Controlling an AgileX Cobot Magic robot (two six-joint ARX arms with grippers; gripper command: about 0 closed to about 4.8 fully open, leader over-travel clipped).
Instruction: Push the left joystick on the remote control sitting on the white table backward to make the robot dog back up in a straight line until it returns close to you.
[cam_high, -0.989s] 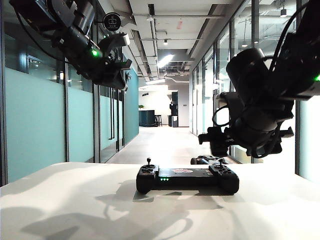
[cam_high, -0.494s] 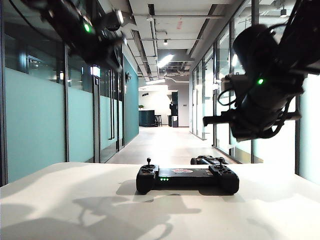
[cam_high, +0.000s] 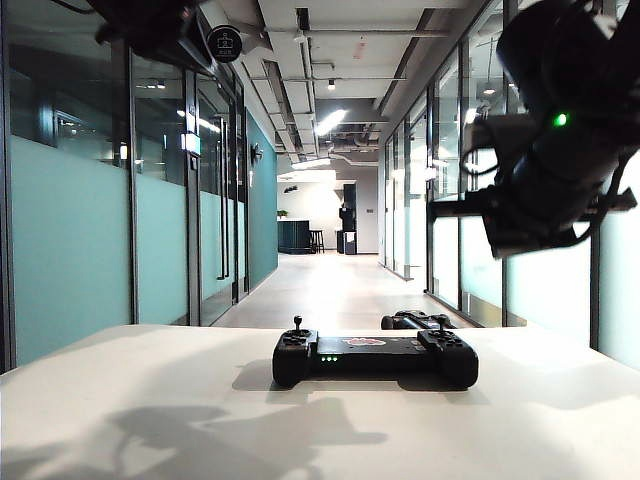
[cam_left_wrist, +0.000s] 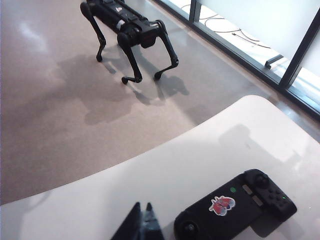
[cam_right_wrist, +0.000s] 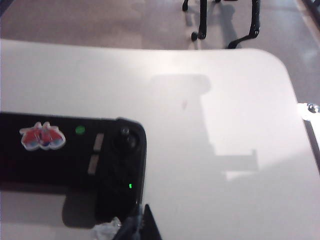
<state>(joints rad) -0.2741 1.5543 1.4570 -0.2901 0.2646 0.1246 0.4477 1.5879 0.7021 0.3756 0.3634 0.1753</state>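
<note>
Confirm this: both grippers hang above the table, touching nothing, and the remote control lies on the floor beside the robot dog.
Wrong about the remote control: the exterior view shows it lying on the white table, not the floor. The robot dog stands on the floor beyond. The left gripper and right gripper do hang above the table, touching nothing.

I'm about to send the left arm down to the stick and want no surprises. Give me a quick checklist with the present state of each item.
1. Remote flat on the table, lights on: ok.
2. Left joystick upright and unobstructed: ok.
3. Left gripper above the table beside the remote, touching nothing, fingers together: ok.
4. Right gripper shut, above the remote's right end, clear of the stick there: ok.
5. Dog standing on the floor past the table's far edge: ok.
6. Dog's path back to the table free: cannot tell, only part of the floor shows.
</note>
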